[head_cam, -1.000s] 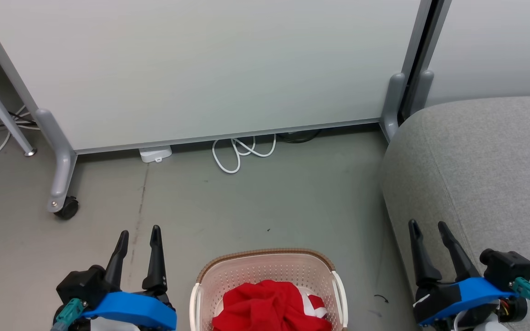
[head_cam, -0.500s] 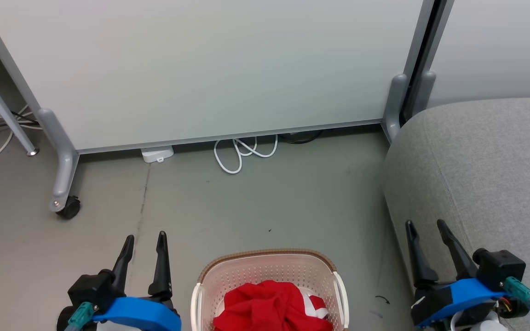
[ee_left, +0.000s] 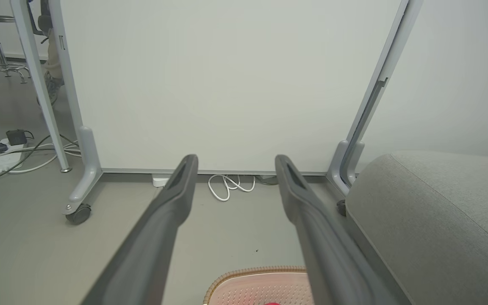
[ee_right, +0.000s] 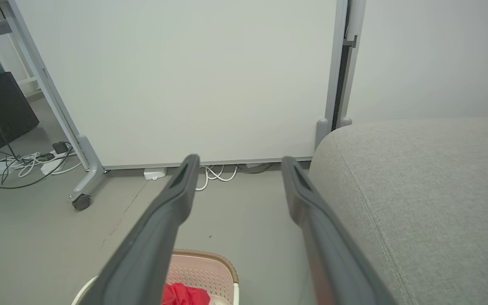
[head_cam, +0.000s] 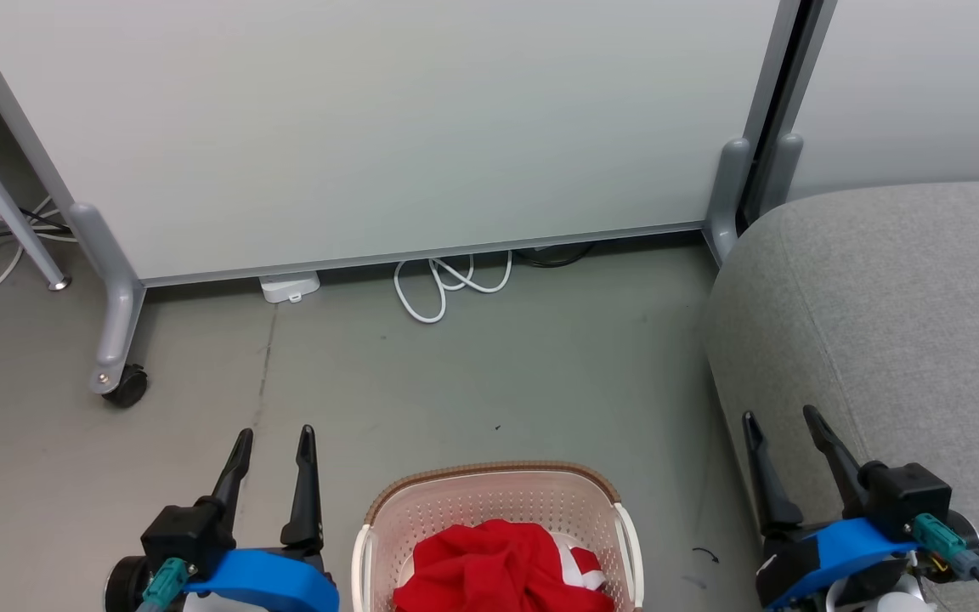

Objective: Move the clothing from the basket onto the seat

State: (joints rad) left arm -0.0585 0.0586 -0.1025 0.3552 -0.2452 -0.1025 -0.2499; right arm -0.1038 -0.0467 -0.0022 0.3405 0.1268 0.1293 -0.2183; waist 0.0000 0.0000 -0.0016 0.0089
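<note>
One basket (head_cam: 498, 493) stands on the floor (head_cam: 455, 382) beside the one seat (head_cam: 897, 323), holding one red heap of clothing (head_cam: 489, 565). Two hands, left hand (head_cam: 275, 435) and right hand (head_cam: 778, 415), flank it, both spread open, empty.

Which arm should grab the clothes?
Probably right: the right gripper is open at the edge of the seat beside the basket, a short carry. The left gripper, also open, is across the basket from the seat.

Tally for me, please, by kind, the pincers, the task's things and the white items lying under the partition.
Open pincers: 2, left pincer and right pincer
Laundry basket: 1
Red clothing heap: 1
Grey sofa seat: 1
Coiled white cable: 1
Small white box: 1
Total: 7
</note>
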